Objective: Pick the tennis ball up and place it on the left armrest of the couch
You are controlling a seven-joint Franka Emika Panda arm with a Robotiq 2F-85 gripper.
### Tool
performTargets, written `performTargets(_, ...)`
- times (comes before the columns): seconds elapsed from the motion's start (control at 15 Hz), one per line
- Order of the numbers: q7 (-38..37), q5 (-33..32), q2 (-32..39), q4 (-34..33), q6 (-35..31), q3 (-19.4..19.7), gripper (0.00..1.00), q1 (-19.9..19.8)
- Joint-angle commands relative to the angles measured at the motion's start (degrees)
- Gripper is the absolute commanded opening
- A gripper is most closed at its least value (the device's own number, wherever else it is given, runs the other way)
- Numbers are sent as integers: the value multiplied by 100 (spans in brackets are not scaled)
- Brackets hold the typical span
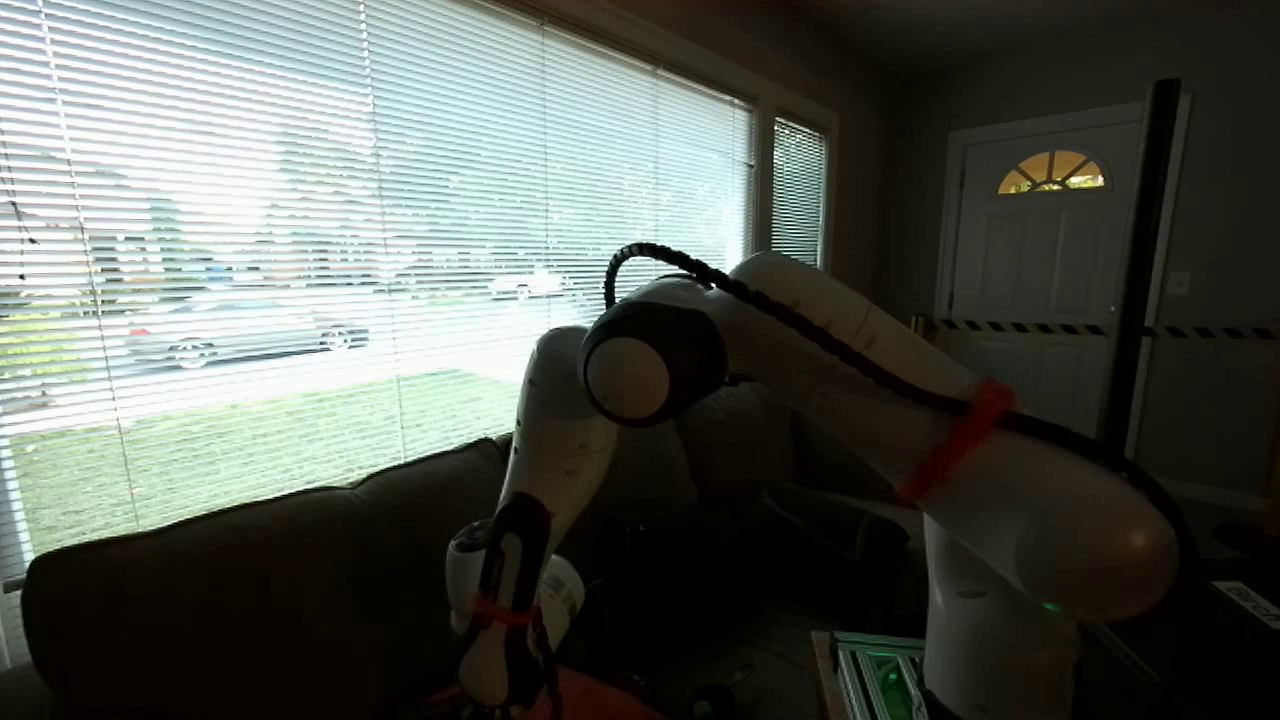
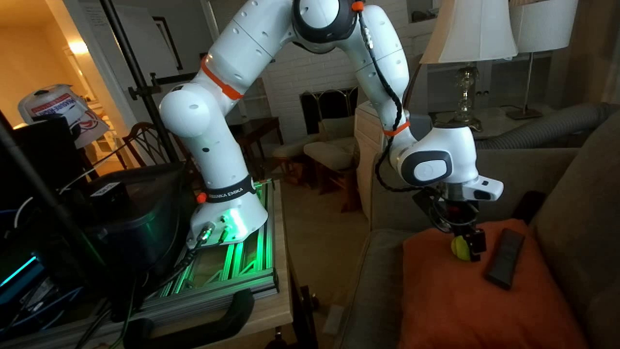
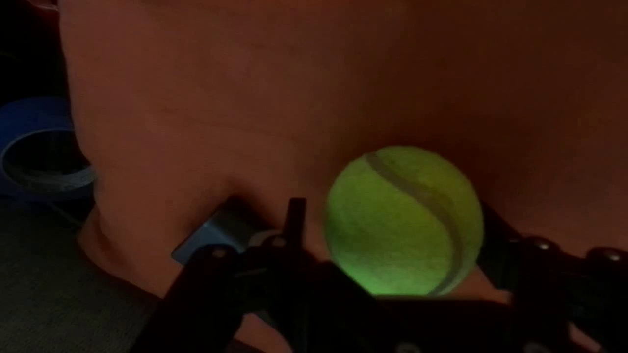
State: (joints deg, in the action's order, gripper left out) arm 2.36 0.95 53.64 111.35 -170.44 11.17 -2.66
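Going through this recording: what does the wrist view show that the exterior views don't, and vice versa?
Wrist view only: the seam on the tennis ball and the gap between the ball and one finger of the gripper. The blue tape roll is recognizable only here.

Exterior views only: the arm, the window with blinds, the door and two lamps.

Shared: the orange pillow, in all three views; the ball and gripper, also clear in an exterior view; and the dark remote, apparently just its end in the wrist view.
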Motion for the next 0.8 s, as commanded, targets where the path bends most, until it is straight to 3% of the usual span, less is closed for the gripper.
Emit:
performTargets(0.0,-161,-116,-66,104,24,31,50,42)
performTargets(0.07,-161,-117,-69,111,23,29,42,45)
performTargets(0.33,12,-129,-339,137,-43,-184,42,-105)
performTargets(0.73,341,-49,-920,-406,-936,-1415,42,-725)
